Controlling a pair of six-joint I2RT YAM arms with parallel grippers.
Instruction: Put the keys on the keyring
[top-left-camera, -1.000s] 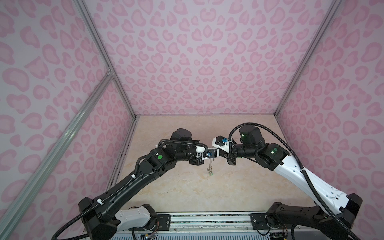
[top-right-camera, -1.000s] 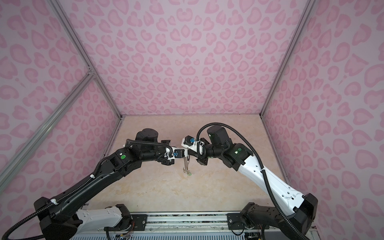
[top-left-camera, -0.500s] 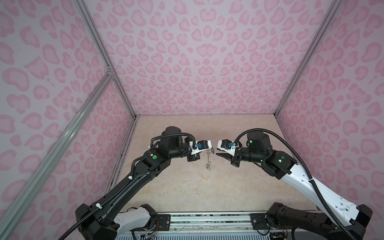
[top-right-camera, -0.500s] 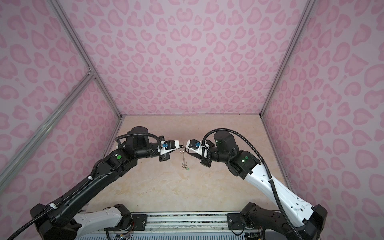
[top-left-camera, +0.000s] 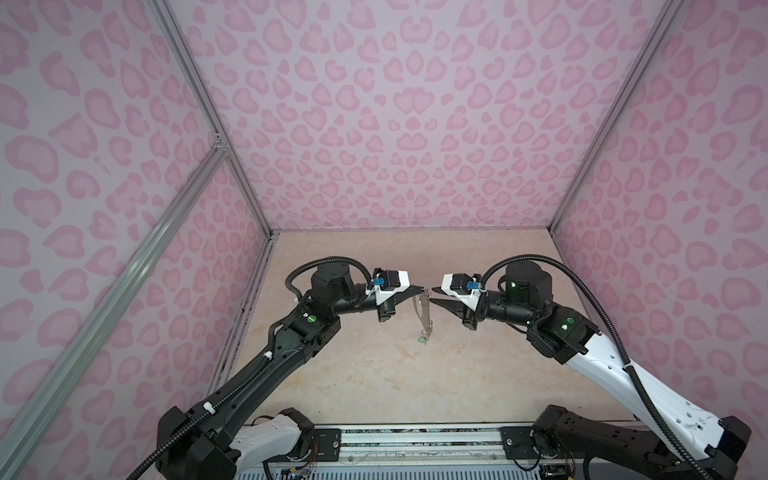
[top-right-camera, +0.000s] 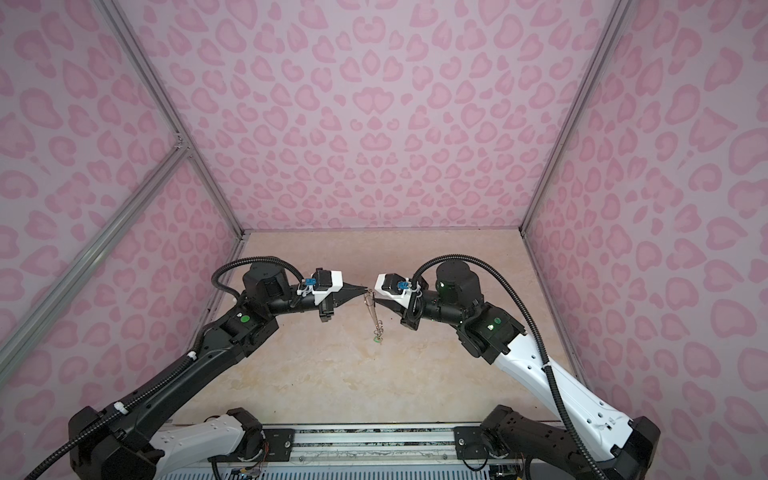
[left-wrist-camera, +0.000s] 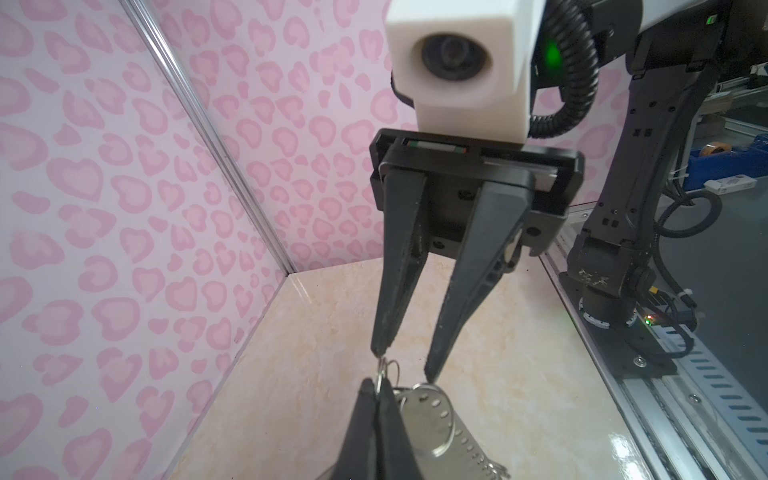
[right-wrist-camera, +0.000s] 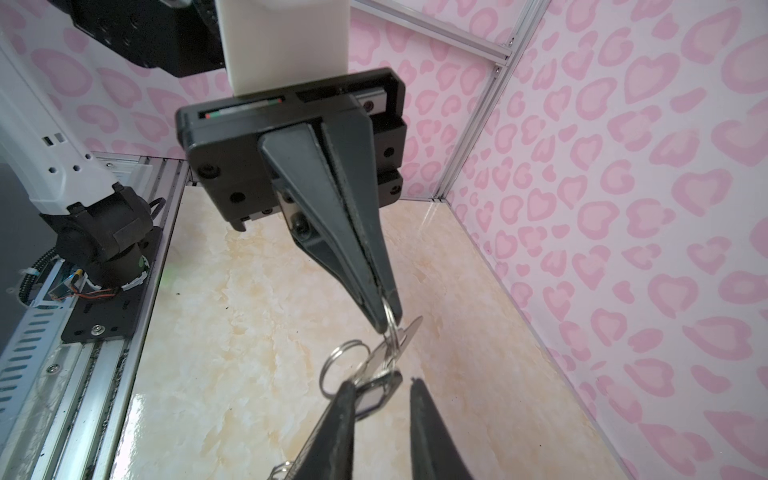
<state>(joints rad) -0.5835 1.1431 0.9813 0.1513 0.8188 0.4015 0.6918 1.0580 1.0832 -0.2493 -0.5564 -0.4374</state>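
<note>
My left gripper (top-left-camera: 422, 289) (top-right-camera: 365, 289) is shut on a small split ring (left-wrist-camera: 384, 371) at the top of the keyring (top-left-camera: 422, 311) (top-right-camera: 372, 311). The grey plate (left-wrist-camera: 436, 419) hangs edge-on above the floor. A green tag (top-left-camera: 423, 340) (top-right-camera: 377, 339) dangles at its lower end. My right gripper (top-left-camera: 432, 294) (left-wrist-camera: 405, 365) faces it tip to tip and is open, with nothing pinched between its fingers. In the right wrist view the key with the black tag (right-wrist-camera: 376, 397) hangs from a ring (right-wrist-camera: 340, 365), resting against the inner side of one finger of my right gripper (right-wrist-camera: 384, 384).
The beige marbled floor (top-left-camera: 395, 382) is enclosed by pink patterned walls (top-left-camera: 395, 124) on three sides. A metal rail (top-left-camera: 415, 440) with both arm bases runs along the front edge.
My right gripper has opened and risen a little. Both wrists have pulled slightly apart and the keyring now hangs from the left gripper alone.
</note>
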